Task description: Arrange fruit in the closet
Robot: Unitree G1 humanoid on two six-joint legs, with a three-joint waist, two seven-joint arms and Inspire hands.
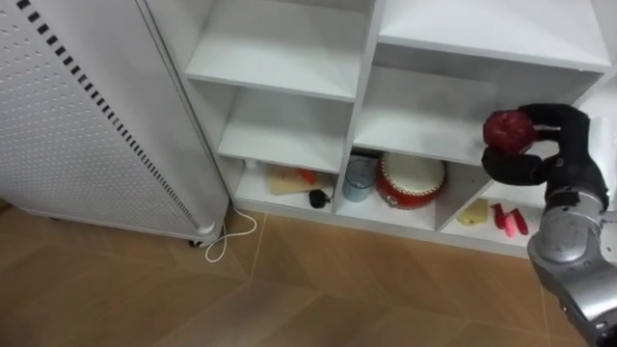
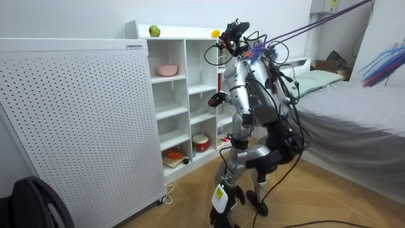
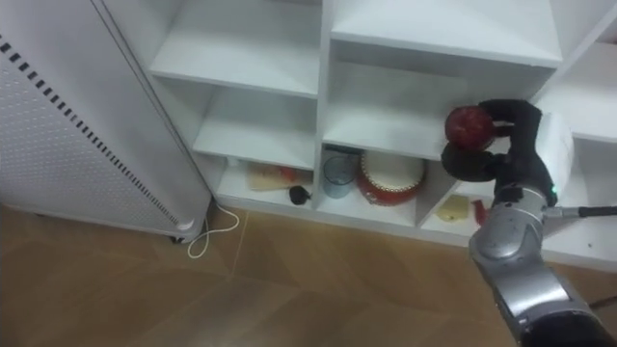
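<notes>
Left eye view: the right robot hand (image 1: 551, 154) is curled round a red fruit (image 1: 508, 130), so it won't drop. Room view: the robot stands facing the white closet (image 2: 179, 30). Right eye view: the fruit is held up just in front of a middle shelf (image 3: 386, 140), probably to go there.

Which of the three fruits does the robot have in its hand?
The dark red fruit, gripped in its right hand; the green fruit and yellow fruit sit atop the closet.
</notes>
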